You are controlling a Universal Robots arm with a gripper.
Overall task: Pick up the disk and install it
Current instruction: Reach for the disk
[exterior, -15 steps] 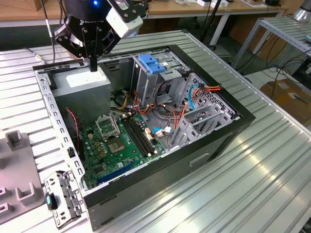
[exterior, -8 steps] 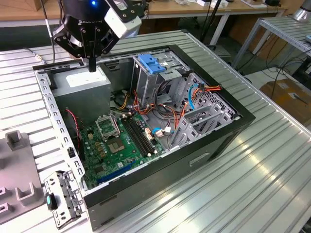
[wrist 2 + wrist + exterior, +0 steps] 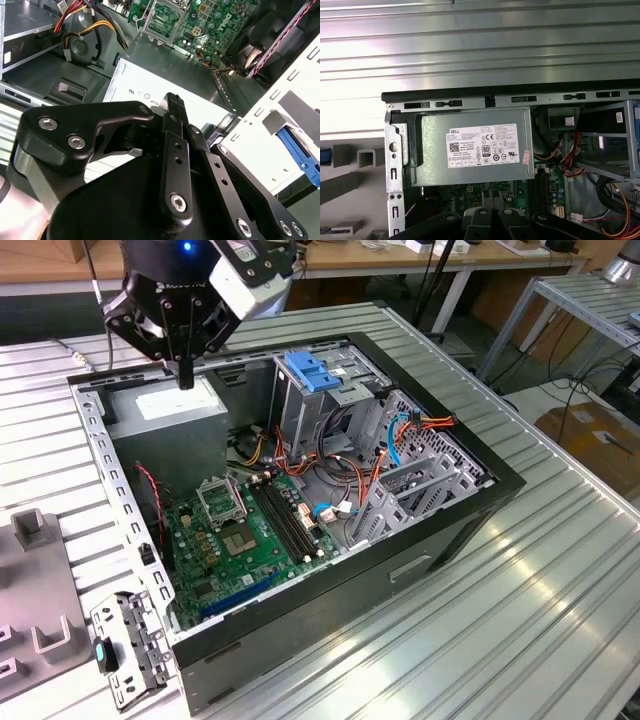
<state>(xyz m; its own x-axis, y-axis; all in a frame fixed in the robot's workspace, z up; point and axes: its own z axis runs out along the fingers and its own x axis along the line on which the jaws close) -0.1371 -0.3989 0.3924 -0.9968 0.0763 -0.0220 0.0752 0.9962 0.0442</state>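
The black links of the gripper [image 3: 490,222] sit over the grey power supply. The power supply lies nearer to the gripper than the green motherboard does, its white label [image 3: 487,146] facing the camera. Past it run the black case rim [image 3: 470,93] and the ribbed metal table [image 3: 480,45]. To one side of the gripper, red, yellow and orange cables [image 3: 570,155] lie beside the power supply. On the opposite side stands a perforated chassis rail [image 3: 394,165].
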